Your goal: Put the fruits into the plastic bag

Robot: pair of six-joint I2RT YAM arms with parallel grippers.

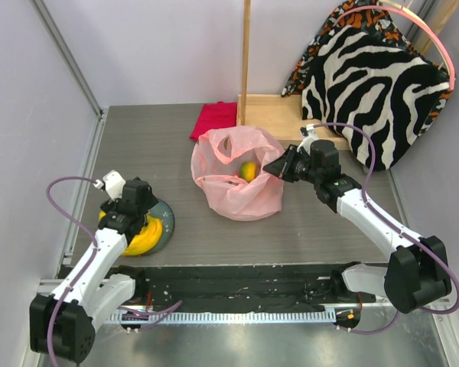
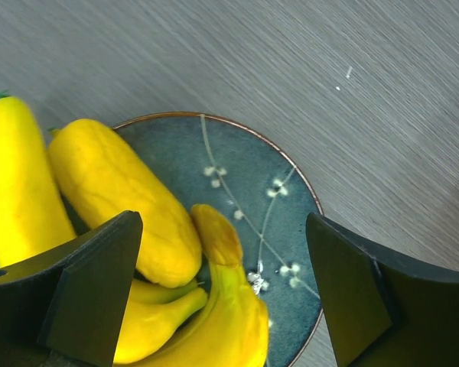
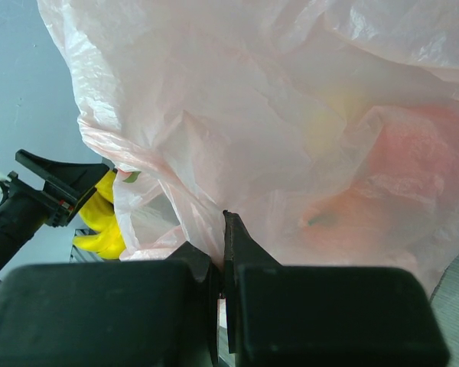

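Left gripper [image 2: 223, 264]: spread wide, nothing in its grasp, hovering right over the bananas [image 2: 115, 191].
Bananas: lying on the plate [image 2: 249, 172], over on the table's [image 1: 176, 145] left side, well apart from the bag [image 3: 252, 115].
Right gripper [image 3: 220, 229]: pinched tight on the bag, thin pink film caught at the rim's right side.
Bag: sitting mid-table, mouth up and open.
Inside: a round fruit [image 1: 249, 170] shows through the mouth; blurred red and orange patches glow through the film.
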